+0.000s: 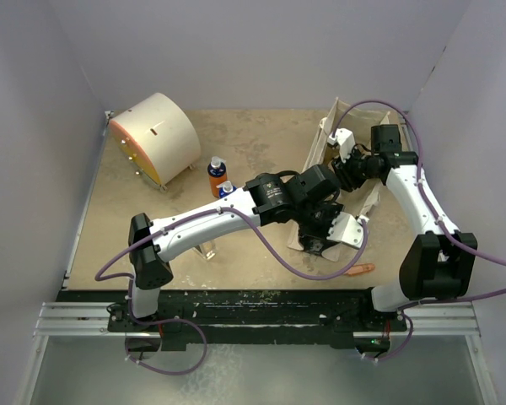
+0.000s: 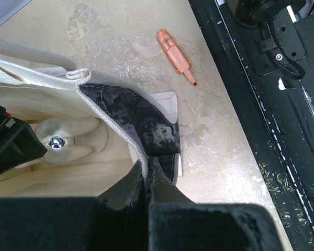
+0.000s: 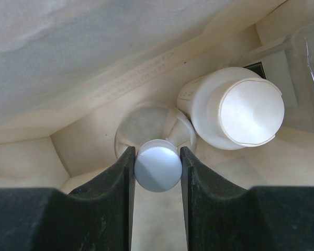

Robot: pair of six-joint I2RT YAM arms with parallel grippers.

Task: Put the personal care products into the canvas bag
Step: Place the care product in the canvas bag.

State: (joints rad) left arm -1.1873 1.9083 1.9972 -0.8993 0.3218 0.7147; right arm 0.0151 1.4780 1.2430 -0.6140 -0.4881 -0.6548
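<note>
Right end effector [image 3: 157, 159] is gripping the white cap of the silver bottle [image 3: 146, 125] inside the canvas bag [image 3: 83, 57], just beside the cream-white bottle [image 3: 235, 107]. Left end effector [image 2: 146, 180] is pinching the bag's rim, clamped tight on the fabric. An orange bottle [image 1: 216, 175] is standing on the worktop [image 1: 261, 135], apart from the bag.

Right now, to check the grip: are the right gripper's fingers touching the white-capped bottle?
Touching. In the right wrist view the right gripper has its fingers pressed against both sides of the white-capped bottle, no gap.
</note>
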